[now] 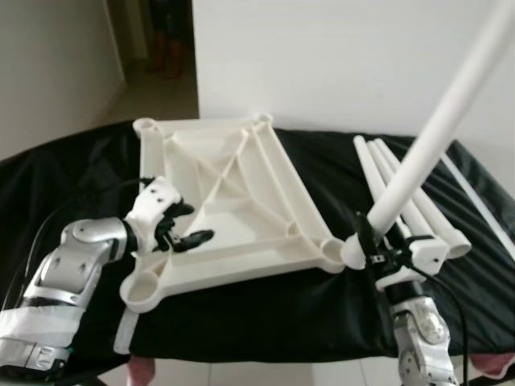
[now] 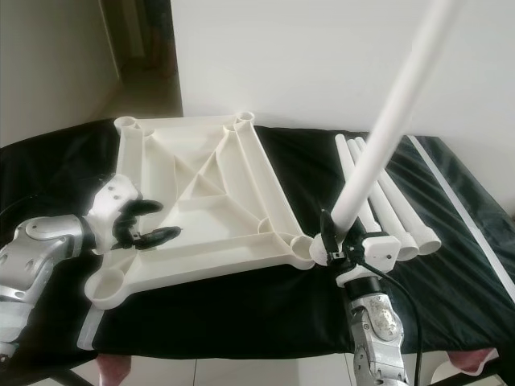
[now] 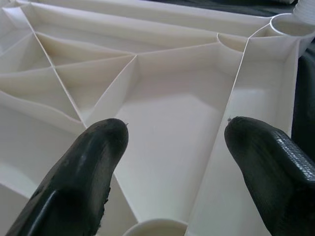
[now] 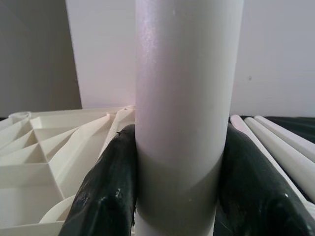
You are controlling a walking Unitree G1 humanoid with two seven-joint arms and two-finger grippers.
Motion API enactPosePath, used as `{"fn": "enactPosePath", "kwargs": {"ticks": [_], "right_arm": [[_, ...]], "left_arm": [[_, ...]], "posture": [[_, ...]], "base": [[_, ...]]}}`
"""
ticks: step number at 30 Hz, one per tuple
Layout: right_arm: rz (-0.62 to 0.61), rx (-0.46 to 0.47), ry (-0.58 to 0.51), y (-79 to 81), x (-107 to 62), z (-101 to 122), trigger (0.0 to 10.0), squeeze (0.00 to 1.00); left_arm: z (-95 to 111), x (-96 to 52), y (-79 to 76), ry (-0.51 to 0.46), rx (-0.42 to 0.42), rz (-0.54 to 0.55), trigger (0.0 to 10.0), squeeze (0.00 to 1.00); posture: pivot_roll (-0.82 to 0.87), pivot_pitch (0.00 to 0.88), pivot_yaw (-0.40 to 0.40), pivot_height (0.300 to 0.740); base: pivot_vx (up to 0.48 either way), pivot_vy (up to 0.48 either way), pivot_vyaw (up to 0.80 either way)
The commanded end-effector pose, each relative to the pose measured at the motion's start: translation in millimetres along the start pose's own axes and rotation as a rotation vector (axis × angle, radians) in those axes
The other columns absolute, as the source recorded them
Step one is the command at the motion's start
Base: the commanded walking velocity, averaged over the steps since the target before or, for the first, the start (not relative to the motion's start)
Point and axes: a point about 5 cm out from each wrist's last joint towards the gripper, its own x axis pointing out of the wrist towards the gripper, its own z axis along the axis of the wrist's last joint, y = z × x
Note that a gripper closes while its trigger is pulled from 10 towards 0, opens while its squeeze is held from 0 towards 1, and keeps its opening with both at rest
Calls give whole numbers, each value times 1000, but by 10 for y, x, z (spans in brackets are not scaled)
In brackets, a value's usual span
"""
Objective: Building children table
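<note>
A cream plastic table top [image 1: 233,205] lies upside down on a black-covered surface, ribs up, with a round leg socket at each corner. My left gripper [image 1: 183,227] is open over the top's near-left part, its fingers [image 3: 83,172] spread above the ribs. My right gripper [image 1: 372,245] is shut on a long white table leg [image 1: 438,129] that rises tilted up and to the right. The leg's lower end [image 2: 322,251] sits beside the near-right corner socket [image 1: 331,253]. Three more white legs [image 1: 402,193] lie side by side on the cloth to the right.
The black cloth [image 1: 265,314] covers the whole work surface, and its front edge is close to me. A thin white strip [image 2: 459,209] lies along the far right. A white wall stands behind, with a dark doorway [image 1: 153,48] at the back left.
</note>
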Motion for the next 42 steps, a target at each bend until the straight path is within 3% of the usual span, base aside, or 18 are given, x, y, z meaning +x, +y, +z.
{"fn": "enactPosePath", "kwargs": {"ticks": [1, 5, 9, 13, 24, 32, 36, 42], "right_arm": [[-67, 57, 272, -59, -349, -472, 10000, 0], [-49, 48, 261, -33, -335, -461, 10000, 0], [-23, -2, 157, -50, -82, -175, 10000, 0], [-4, -41, 74, -69, 54, 64, 10000, 0], [-11, -89, -73, -31, 289, 496, 10000, 0], [-96, -86, -99, -75, 370, 647, 10000, 0], [-147, -155, -20, -111, 457, 635, 10000, 0], [-153, -175, 0, -120, 512, 623, 10000, 0]], "left_arm": [[11, -14, 42, 5, 12, 20, 10000, 0], [11, -14, 44, 5, 13, 20, 10000, 0], [27, 1, 60, 0, 16, 28, 10000, 0], [48, 31, 49, -26, 10, 41, 10000, 0], [136, 178, -58, -120, -21, 57, 10000, 0], [221, 296, -134, -198, -77, 103, 10000, 0], [314, 376, -195, -256, -132, 90, 10000, 0], [435, 513, -300, -323, -149, 92, 10000, 0]], "posture": [[92, 15, 22, 740], [92, 15, 22, 740], [92, 14, 20, 740], [86, 13, 9, 740], [83, 7, -12, 740], [85, 5, -20, 740], [82, 2, -21, 740], [75, 0, -23, 740]], "base": [[0, 0, 0], [0, 0, 0], [0, 0, 0], [0, 0, 0], [0, 0, 0], [0, 0, 0], [0, 0, 0], [0, 0, 0]]}}
